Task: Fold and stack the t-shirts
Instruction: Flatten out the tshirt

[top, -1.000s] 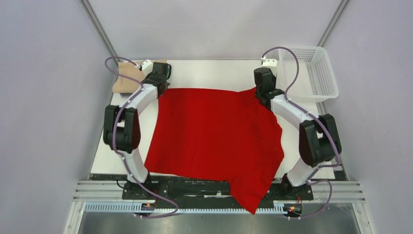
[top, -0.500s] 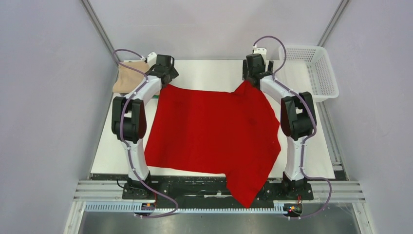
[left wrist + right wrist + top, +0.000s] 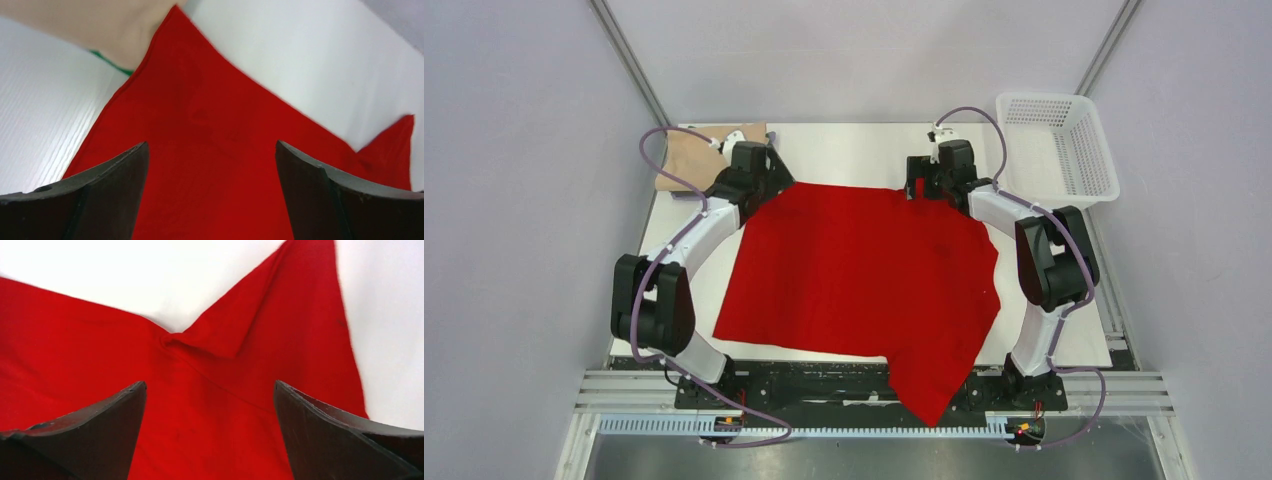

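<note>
A bright red t-shirt (image 3: pixel 864 270) lies spread over the white table (image 3: pixel 854 150), and one part of it hangs over the near edge (image 3: pixel 929 390). My left gripper (image 3: pixel 774 180) hovers open above its far left corner, holding nothing; the wrist view shows red cloth (image 3: pixel 210 125) between the fingers (image 3: pixel 115 180). At the far right corner my right gripper (image 3: pixel 914 188) is also open, over a creased sleeve (image 3: pixel 215 340). A folded beige t-shirt (image 3: pixel 686 160) sits at the far left. A green edge (image 3: pixel 112 64) peeks out beneath the beige cloth (image 3: pixel 110 25).
A white mesh basket (image 3: pixel 1054 145) stands off the table's far right corner. Grey walls and metal posts close in the sides. The arm bases sit on a rail (image 3: pixel 864 395) at the near edge.
Both grippers went from shut to open and let go of the red shirt's far corners. The far edge, lifted earlier, now lies flat, and both wrists have moved slightly inward.
</note>
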`<action>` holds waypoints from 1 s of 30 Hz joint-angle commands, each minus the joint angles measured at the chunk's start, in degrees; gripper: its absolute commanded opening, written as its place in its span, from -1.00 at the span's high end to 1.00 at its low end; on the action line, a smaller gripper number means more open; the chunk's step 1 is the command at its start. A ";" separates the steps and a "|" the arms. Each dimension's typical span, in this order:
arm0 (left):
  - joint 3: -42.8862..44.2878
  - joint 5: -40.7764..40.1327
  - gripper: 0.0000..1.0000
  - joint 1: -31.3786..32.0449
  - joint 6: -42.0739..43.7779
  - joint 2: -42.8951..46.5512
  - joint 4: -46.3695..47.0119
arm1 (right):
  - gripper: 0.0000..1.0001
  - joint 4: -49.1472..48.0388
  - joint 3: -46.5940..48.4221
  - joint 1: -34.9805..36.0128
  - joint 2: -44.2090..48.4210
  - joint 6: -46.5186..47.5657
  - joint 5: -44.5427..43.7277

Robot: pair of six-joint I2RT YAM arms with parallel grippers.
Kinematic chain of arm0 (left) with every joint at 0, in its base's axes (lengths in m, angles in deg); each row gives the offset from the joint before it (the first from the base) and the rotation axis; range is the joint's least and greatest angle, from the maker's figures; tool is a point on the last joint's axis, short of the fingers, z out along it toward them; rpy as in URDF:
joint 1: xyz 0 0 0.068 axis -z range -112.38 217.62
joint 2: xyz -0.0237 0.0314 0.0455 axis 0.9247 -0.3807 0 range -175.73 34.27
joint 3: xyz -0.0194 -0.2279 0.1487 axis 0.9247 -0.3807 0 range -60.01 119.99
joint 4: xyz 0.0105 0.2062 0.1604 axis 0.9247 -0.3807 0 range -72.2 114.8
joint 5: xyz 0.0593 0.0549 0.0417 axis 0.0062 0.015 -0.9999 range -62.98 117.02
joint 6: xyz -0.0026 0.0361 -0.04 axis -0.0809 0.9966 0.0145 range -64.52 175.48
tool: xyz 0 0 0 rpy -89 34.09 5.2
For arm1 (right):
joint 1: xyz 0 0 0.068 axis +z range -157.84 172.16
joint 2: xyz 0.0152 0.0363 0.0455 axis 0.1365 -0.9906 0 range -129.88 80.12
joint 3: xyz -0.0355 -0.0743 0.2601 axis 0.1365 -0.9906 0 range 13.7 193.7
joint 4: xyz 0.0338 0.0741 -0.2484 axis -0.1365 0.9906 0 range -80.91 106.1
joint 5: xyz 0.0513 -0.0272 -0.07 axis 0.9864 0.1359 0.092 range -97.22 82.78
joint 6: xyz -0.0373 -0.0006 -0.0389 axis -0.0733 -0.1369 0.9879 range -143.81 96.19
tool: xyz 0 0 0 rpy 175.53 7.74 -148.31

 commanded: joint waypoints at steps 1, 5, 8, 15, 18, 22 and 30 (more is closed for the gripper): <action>-7.24 3.33 -0.99 0.39 1.98 4.56 2.60 | -0.96 -2.58 4.78 1.14 -5.00 0.00 5.16; -13.17 4.96 -0.99 0.39 1.48 6.68 4.70 | -0.96 -2.38 7.61 1.59 -9.02 -0.12 5.60; -15.91 4.64 -0.99 0.39 1.09 7.21 5.38 | -0.96 -2.13 9.94 1.76 -11.56 -0.15 5.83; -18.97 3.97 -0.99 0.39 0.47 7.54 6.25 | -0.96 -2.14 12.60 1.95 -14.93 -0.15 5.75; -19.26 3.84 -0.99 0.39 0.48 7.37 6.04 | -1.00 -3.62 14.08 2.03 -16.48 -0.70 5.65; -20.04 3.27 -0.99 0.39 0.25 7.63 5.91 | -0.96 -13.01 14.97 2.12 -18.43 -5.93 7.43; -19.71 4.36 -0.99 0.39 -0.92 9.51 2.32 | -0.96 -35.71 22.17 2.68 -26.22 -19.86 7.67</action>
